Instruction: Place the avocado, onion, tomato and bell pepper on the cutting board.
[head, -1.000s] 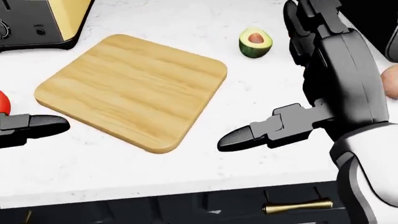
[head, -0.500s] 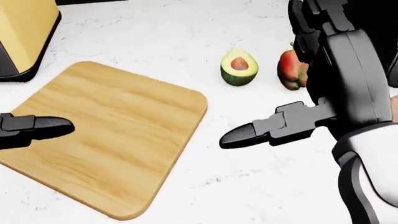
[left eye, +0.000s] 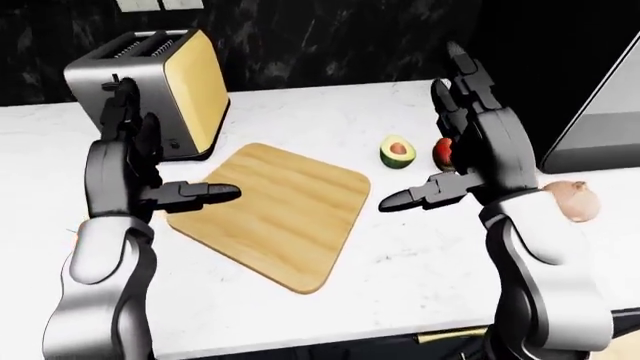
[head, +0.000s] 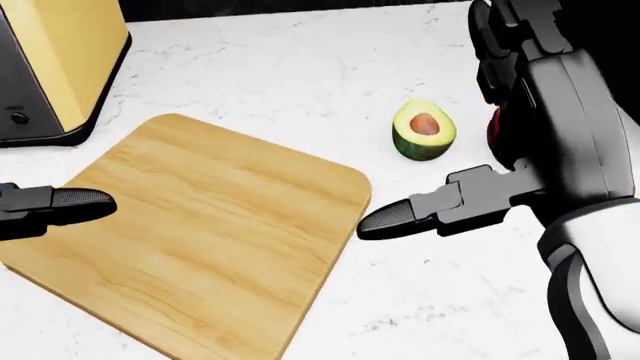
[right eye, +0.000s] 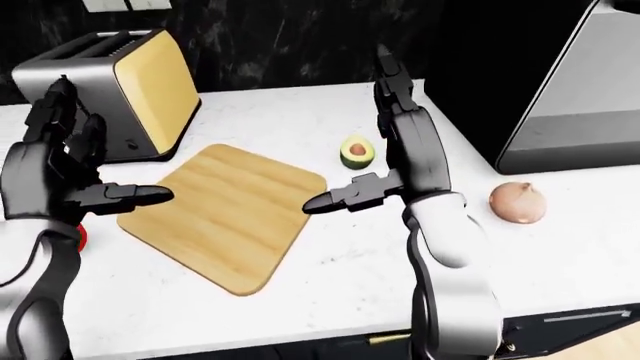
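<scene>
The wooden cutting board (left eye: 275, 214) lies bare on the white counter. The avocado half (left eye: 397, 151) sits cut side up, to the right of the board. The red bell pepper (left eye: 443, 152) is just right of it, mostly hidden behind my right hand. The onion (right eye: 518, 202) lies further right by my right forearm. A red sliver of tomato (right eye: 80, 235) shows behind my left arm. My left hand (left eye: 160, 154) is open over the board's left edge. My right hand (left eye: 445, 124) is open and raised above the counter beside the avocado. Both hands are empty.
A steel and yellow toaster (left eye: 160, 82) stands at the upper left, just beyond the board. A large steel appliance (right eye: 580, 90) stands at the right. A dark wall backs the counter. The counter's near edge (left eye: 330, 341) runs along the bottom of the left-eye view.
The whole head view has shifted, so the camera moved: board and avocado now sit further right and the toaster shows more. The pepper has slipped behind my right hand. Both hands keep their open pose.
</scene>
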